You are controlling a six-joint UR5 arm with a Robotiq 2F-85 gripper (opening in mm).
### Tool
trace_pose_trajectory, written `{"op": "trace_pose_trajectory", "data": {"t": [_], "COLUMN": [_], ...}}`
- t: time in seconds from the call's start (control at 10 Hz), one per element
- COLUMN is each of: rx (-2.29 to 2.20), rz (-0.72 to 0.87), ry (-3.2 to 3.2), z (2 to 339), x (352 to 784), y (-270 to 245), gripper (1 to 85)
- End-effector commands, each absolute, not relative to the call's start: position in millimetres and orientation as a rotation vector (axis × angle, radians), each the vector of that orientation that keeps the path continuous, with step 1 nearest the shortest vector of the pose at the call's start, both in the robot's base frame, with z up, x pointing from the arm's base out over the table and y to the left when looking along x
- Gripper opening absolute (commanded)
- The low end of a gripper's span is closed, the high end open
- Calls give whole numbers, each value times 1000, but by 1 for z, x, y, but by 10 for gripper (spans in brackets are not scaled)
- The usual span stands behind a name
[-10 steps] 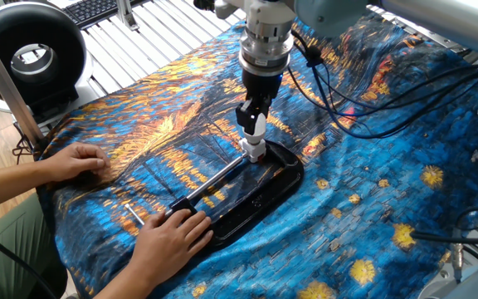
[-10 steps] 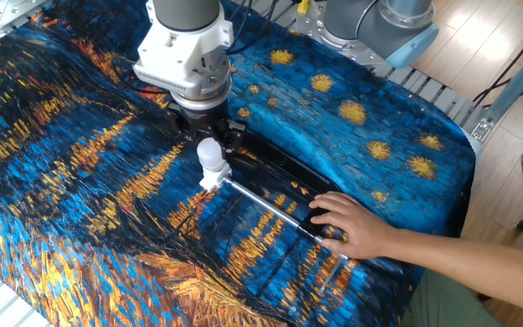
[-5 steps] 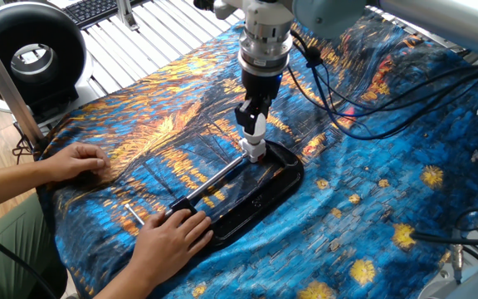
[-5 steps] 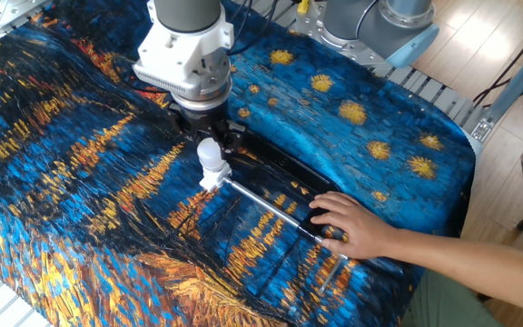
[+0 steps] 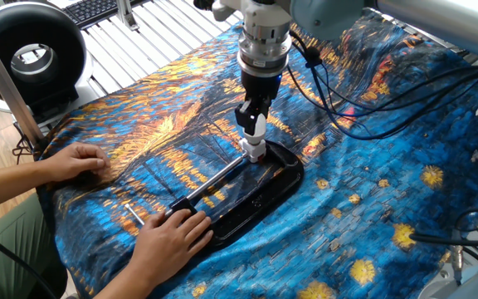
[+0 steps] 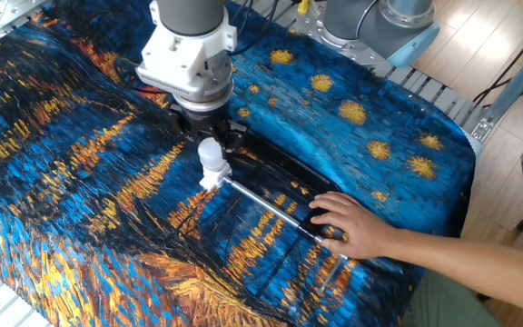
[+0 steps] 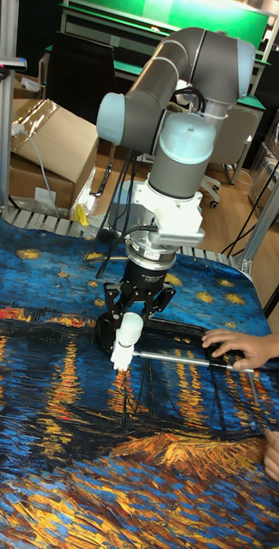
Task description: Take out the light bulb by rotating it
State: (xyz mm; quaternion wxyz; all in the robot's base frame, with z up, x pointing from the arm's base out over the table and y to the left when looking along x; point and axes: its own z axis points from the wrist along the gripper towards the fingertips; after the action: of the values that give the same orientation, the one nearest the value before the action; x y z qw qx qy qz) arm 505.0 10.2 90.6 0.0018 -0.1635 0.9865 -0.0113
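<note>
The light bulb (image 5: 258, 127) (image 6: 209, 154) (image 7: 127, 329), small and frosted white, stands upright in a short white socket (image 5: 256, 152) (image 6: 210, 178) (image 7: 119, 358). The socket sits at the end of a metal rod (image 5: 216, 178) (image 6: 263, 203) held in a black C-shaped clamp frame. My gripper (image 5: 254, 119) (image 6: 209, 143) (image 7: 130, 319) points straight down over the socket, shut on the bulb's globe, with its black fingers on either side.
A person's hand (image 5: 171, 238) (image 6: 352, 227) (image 7: 242, 346) presses on the rod's other end, and the other hand (image 5: 77, 159) rests on the starry blue-and-orange cloth. Black cables (image 5: 372, 91) trail behind the arm. A black ring-shaped device (image 5: 31, 54) stands at the back left.
My wrist has turned very slightly about its vertical axis. The bulb, the socket, the rod and both hands stay where they were.
</note>
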Motion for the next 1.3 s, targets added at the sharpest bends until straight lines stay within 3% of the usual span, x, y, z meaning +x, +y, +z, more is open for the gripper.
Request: {"op": "trace_pose_trajectory", "data": {"t": [0.0,1.2], "rx": [-680,-1457], "rz": [-21,-129], "ry": [3056,2751], "z": [92,92], "x": [507,518], "y": [14,1], "gripper": [220,157]}}
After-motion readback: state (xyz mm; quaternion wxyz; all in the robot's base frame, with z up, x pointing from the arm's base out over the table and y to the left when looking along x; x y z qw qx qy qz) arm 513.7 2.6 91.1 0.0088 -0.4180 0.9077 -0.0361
